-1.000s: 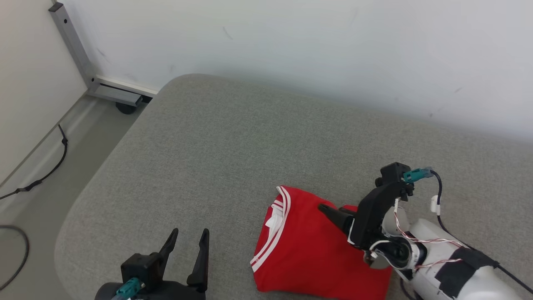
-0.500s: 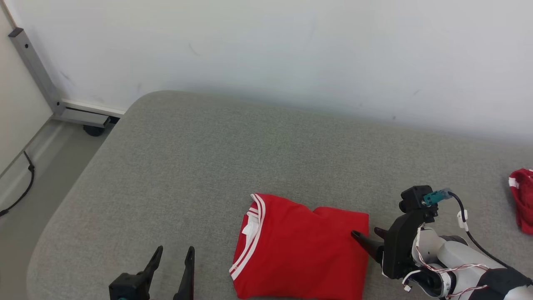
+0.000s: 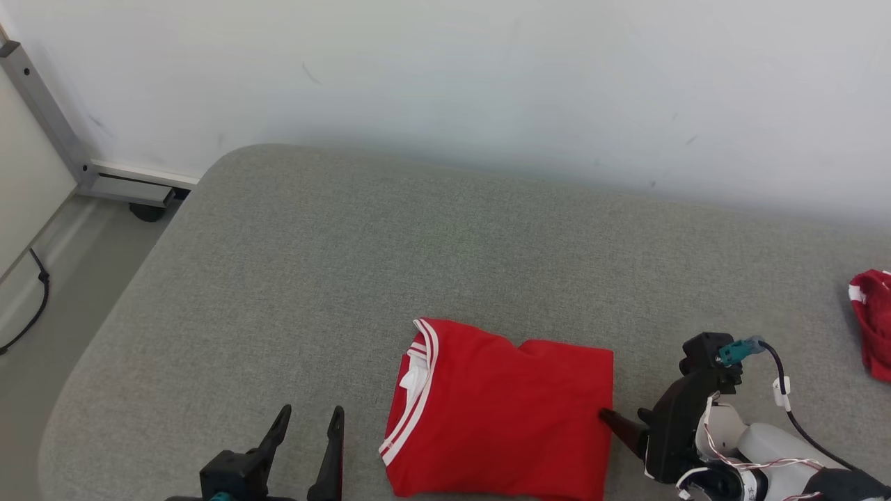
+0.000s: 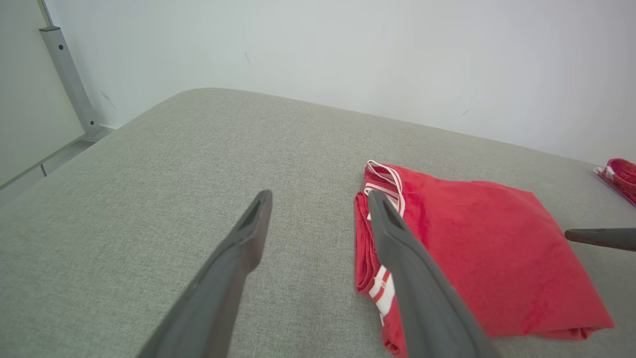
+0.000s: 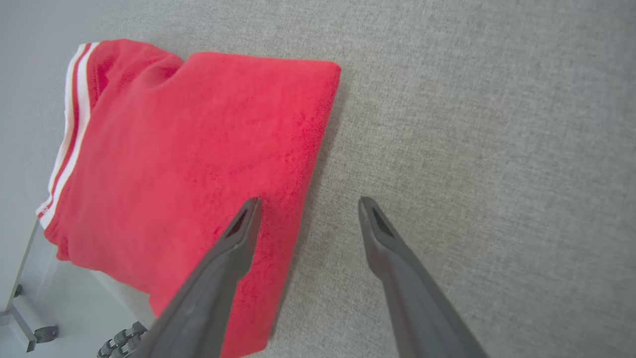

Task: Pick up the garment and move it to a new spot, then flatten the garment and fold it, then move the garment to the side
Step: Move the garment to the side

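Observation:
The garment point(image 3: 501, 410) is a red shirt with white-striped trim, folded into a rough square on the grey padded surface point(image 3: 418, 243). My right gripper point(image 3: 621, 415) is open at the fold's right edge, fingers pointing left at it. In the right wrist view the right gripper point(image 5: 309, 204) straddles that edge of the garment point(image 5: 189, 149), one finger over red cloth and one over grey. My left gripper point(image 3: 310, 417) stands open and empty just left of the collar. In the left wrist view the left gripper point(image 4: 319, 199) has the garment point(image 4: 472, 248) to its right.
A second red cloth point(image 3: 873, 323) lies at the far right edge of the surface. A white wall point(image 3: 487, 83) backs the surface. A grey metal post point(image 3: 42, 104) with a castor and a black cable point(image 3: 28, 306) are on the floor at the left.
The head camera has swung, shifting the whole picture. My right gripper has drawn back from over the garment to its right edge. The folded garment now lies squarer and uncovered.

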Controlling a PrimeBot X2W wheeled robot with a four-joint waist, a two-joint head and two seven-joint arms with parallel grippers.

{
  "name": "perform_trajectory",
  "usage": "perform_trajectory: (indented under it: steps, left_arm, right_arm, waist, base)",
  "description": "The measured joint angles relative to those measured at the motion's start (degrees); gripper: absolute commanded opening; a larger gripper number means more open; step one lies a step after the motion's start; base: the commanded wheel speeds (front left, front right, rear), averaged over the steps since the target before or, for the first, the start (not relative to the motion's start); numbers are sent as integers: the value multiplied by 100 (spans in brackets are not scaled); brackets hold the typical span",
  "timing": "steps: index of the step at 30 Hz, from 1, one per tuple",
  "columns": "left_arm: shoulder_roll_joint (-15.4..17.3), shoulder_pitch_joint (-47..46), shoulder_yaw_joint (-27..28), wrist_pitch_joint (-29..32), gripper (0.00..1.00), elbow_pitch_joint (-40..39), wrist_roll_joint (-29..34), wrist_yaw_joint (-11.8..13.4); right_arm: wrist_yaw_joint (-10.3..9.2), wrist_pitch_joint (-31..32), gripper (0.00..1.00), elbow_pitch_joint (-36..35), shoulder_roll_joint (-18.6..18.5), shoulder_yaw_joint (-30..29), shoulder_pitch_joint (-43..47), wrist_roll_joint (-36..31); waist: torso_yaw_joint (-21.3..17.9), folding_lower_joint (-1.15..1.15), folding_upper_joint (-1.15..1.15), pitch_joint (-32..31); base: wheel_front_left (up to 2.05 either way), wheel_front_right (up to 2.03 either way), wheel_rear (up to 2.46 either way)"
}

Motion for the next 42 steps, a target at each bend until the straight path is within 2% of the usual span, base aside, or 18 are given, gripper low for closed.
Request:
perform_trajectory:
  steps: [6, 14, 16, 17, 23, 27, 34, 42]
  left_arm:
    - [-18, -27, -3, 43, 100, 1, 0, 1]
    - [-109, -158, -48, 62, 100, 7, -1, 4]
    - [-124, -158, -44, 62, 100, 22, -3, 4]
    - [-130, -158, -40, 62, 100, 29, -5, 4]
    - [-137, -158, 13, 60, 100, 64, -36, 4]
    - [-137, -155, 67, 51, 100, 102, -45, 4]
    - [-136, -126, 109, 35, 100, 138, -67, 4]
    - [-131, -114, 124, 34, 100, 60, -77, 4]
  right_arm:
    - [-91, 133, 100, 203, 215, -138, 67, 301]
    - [-143, 298, 100, 406, 316, -189, 40, 394]
    - [-143, 337, 11, 439, 332, -186, 16, 396]
    - [-143, 350, 0, 455, 344, -189, -3, 400]
    - [-132, 404, 0, 555, 400, -207, -69, 435]
    - [-40, 446, 0, 580, 350, -238, -263, 432]
    - [111, 449, 0, 621, -52, -370, -676, 356]
    - [158, 509, 0, 744, -650, -470, -1147, 162]
  waist:
    - [99, 0, 0, 65]
    - [188, 0, 0, 156]
    - [209, 0, 0, 172]
    - [216, 0, 0, 177]
    - [229, 0, 0, 194]
    - [189, 0, 0, 186]
    - [62, 0, 0, 138]
    - [-141, 0, 0, 205]
  base:
    - [0, 0, 0]
    - [0, 0, 0]
    - [0, 0, 0]
    - [0, 0, 0]
    - [0, 0, 0]
    - [0, 0, 0]
    - [0, 0, 0]
    - [0, 0, 0]
